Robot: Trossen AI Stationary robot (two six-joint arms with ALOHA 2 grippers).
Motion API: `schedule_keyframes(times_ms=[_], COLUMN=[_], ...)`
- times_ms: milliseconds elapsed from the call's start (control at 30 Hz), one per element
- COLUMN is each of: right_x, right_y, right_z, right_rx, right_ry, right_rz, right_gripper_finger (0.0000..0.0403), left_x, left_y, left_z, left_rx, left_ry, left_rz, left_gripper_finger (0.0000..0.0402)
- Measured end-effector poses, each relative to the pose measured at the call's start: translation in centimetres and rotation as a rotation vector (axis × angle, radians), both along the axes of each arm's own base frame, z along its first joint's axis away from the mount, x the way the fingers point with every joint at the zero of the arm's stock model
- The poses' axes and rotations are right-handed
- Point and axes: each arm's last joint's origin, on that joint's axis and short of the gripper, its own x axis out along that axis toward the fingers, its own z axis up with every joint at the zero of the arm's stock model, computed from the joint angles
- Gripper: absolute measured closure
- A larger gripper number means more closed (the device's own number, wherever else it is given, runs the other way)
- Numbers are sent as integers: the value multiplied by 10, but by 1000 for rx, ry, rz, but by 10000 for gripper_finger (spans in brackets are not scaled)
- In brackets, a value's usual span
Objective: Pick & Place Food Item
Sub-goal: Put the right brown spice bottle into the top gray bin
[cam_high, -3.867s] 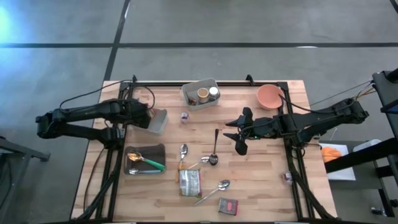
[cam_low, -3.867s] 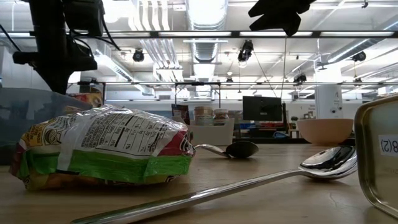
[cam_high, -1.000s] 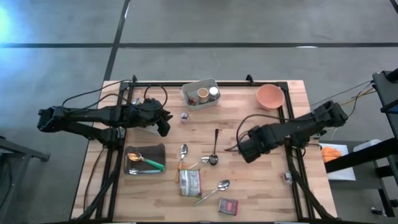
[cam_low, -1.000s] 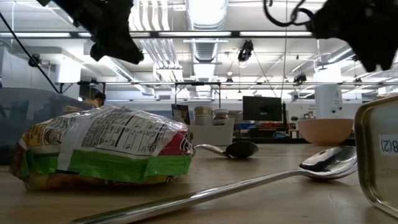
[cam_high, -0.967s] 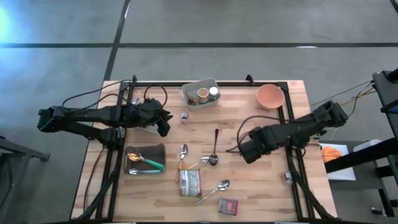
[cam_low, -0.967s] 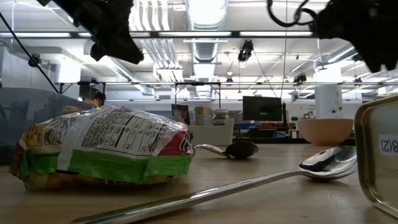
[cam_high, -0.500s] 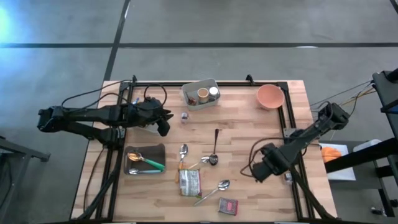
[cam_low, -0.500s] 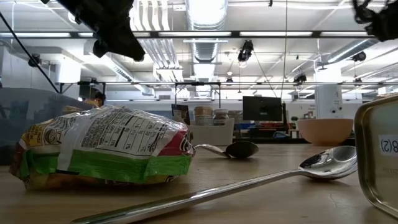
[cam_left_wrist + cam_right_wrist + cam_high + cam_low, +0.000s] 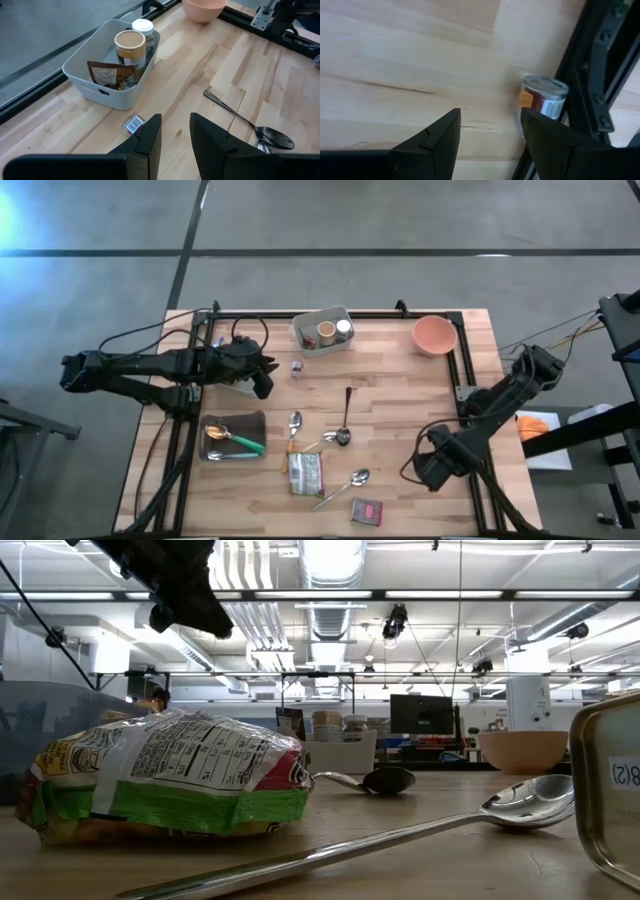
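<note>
R gripper [image 9: 490,135] hangs low over the surface [image 9: 400,395] near its right edge, fingers partly apart w/ nothing between them, just beside a small red-labelled can [image 9: 540,102] standing against the black frame rail [image 9: 590,80]. L gripper [image 9: 175,132] over the back-left of the surface, fingers a narrow gap apart, empty, above a tiny labelled jar [image 9: 133,123] near the grey bin [image 9: 110,90]. Snack packet [image 9: 304,473] lies flat at front centre, spoon [image 9: 344,485] just beside it.
</note>
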Motion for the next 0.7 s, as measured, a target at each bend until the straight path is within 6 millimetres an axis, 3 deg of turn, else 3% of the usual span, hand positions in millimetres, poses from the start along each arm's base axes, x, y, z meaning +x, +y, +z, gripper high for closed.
schedule_keyframes(times_ms=[700], right_x=[-23], right_y=[9], right_z=[-10], right_rx=[-18], right_ry=[65], right_rz=[-2], right_gripper_finger=[195], left_x=[0], left_y=[0], left_z=[0], left_rx=[0], left_ry=[2], left_rz=[0], left_gripper_finger=[295])
